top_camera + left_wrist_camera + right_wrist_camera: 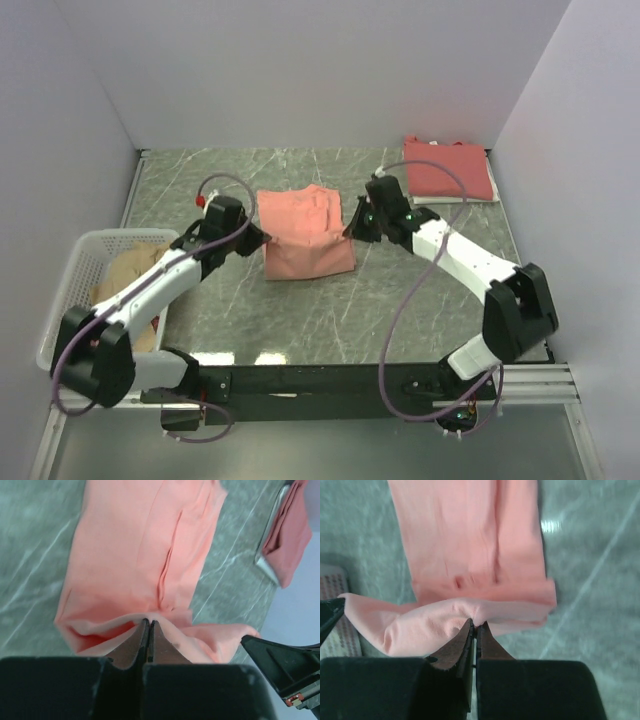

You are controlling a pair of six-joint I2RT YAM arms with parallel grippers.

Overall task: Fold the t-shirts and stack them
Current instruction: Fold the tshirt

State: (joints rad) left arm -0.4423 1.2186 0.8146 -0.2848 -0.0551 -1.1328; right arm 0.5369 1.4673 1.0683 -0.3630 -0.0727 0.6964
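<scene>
A salmon-pink t-shirt (pixel 303 232) lies partly folded in the middle of the table. My left gripper (pixel 262 238) is shut on its left edge, and my right gripper (pixel 350 228) is shut on its right edge. The left wrist view shows the fabric (pixel 140 565) pinched at my closed fingertips (pixel 148 622). The right wrist view shows the same shirt (pixel 470 555) pinched at my closed tips (pixel 475 625), with a fold lifted between both grippers. A folded red t-shirt (pixel 447 168) lies at the back right.
A white basket (pixel 75 275) with beige clothing (pixel 130 270) stands at the left edge. The marbled table (pixel 330 320) is walled on three sides. The red shirt also shows in the left wrist view (pixel 290 540).
</scene>
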